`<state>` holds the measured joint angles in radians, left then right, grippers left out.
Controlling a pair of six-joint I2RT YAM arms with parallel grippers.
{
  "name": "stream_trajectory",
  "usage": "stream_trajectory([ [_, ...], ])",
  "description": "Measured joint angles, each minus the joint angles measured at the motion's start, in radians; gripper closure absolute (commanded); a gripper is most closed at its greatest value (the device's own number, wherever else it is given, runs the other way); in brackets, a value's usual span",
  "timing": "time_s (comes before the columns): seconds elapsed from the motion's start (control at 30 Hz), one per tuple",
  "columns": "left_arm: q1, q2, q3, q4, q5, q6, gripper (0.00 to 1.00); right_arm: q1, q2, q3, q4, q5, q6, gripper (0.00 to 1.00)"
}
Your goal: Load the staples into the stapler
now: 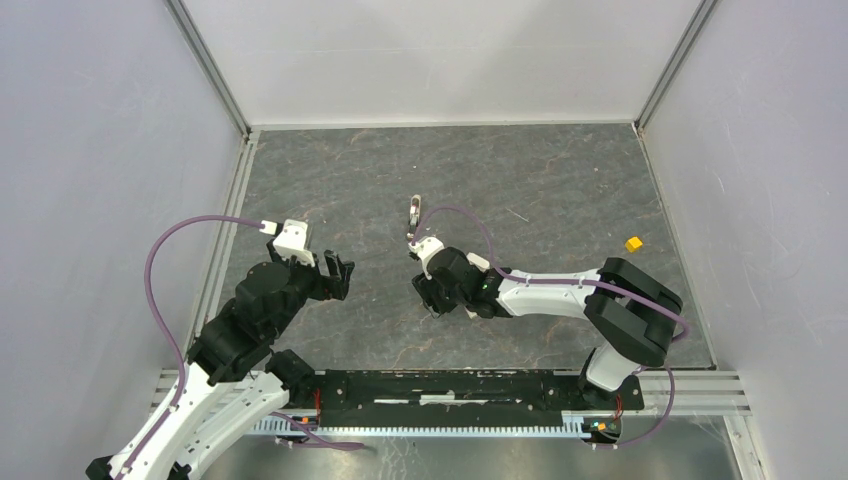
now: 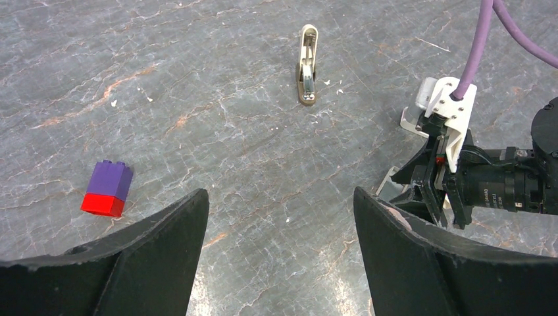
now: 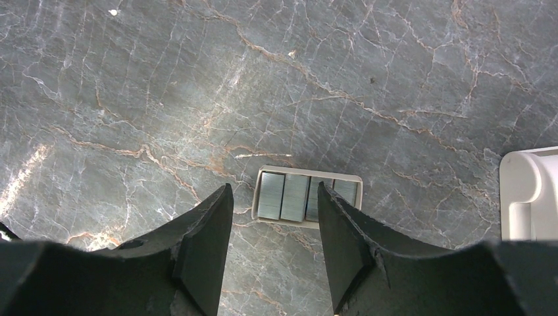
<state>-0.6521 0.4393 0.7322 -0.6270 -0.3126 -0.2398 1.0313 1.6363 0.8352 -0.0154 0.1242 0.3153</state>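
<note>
staples [image 3: 293, 196]: grey metal strips, several side by side, lying flat in a shallow white tray [image 3: 309, 173], centre of my right wrist view. None lifted out.
tray: thin-walled, rectangular, open-topped, looks like card or plastic. Sits flat on the table [image 1: 560, 190].
right gripper [image 3: 273, 197]: mine, part open with a finger either side of the tray. Grasping nothing, and I see no contact.
stapler [image 2: 307, 66]: small, beige, slim with a rounded nose, metal showing along the top. Upper middle of left wrist view, well apart from the staples. Can't tell if its magazine is open.
progress: early, I judge. Nothing is loaded, no strip is picked and the stapler is untouched. Left to do: grab a strip, get the stapler open, seat the strip, close it.
left gripper [image 2: 276, 204]: mine, fingers apart and empty, aimed across the table toward the stapler.
handling guess: the strips are thin, smooth and likely brittle, so an easy slip or snap.
table: dark grey stone-look surface with pale veins, slightly glossy, some white specks.
block [image 2: 107, 189]: purple over red, studded plastic, left side of left wrist view. Not needed.
yellow cube [image 1: 632, 243]: small, right side of top view. Not needed.
white thing [image 3: 530, 191]: rounded corner, smooth, right edge of right wrist view. Can't tell what it is.
</note>
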Motion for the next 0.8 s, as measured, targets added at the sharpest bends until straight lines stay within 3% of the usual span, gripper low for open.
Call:
stream_trajectory([
  [0.8,0.0,0.0,-0.001,0.0,0.0,0.0,0.12,0.003,0.017,0.0,0.0,-0.002,0.006,0.53],
])
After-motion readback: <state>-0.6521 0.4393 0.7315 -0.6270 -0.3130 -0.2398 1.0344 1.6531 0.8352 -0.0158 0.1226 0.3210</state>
